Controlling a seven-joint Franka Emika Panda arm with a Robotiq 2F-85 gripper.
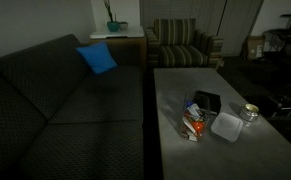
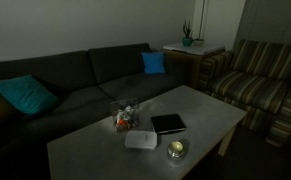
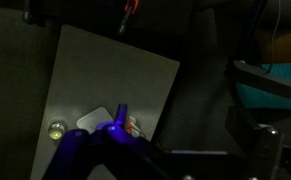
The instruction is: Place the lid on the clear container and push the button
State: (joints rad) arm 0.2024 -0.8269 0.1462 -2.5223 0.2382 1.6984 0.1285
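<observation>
Dim living-room light falls on a pale coffee table (image 1: pixel 180 85) with a dark sofa (image 1: pixel 65 100) alongside. The gripper (image 3: pixel 118 128) shows only in the wrist view, lit purple at six o'clock of the frame, high above the table. Its jaws stand apart and carry nothing.

Just past its tips sits the clear container (image 3: pixel 132 125), red and orange contents showing, its top uncovered. The lid (image 3: pixel 95 118) lies flat on the table just beside it, at nine o'clock of it in that view. In an exterior view the lid (image 1: pixel 226 127) is at four o'clock of the container. Farther out are a small glass jar (image 3: pixel 56 129) at two o'clock of the lid and a black box (image 1: pixel 206 101) at one o'clock of the container.

The step in hand looks like reaching for the lid. Lying flat, it offers little edge, so come straight down, straddle two opposite sides, close low, and stay clear of jar and container. Carry it level for seating. No button can be made out in this light.
</observation>
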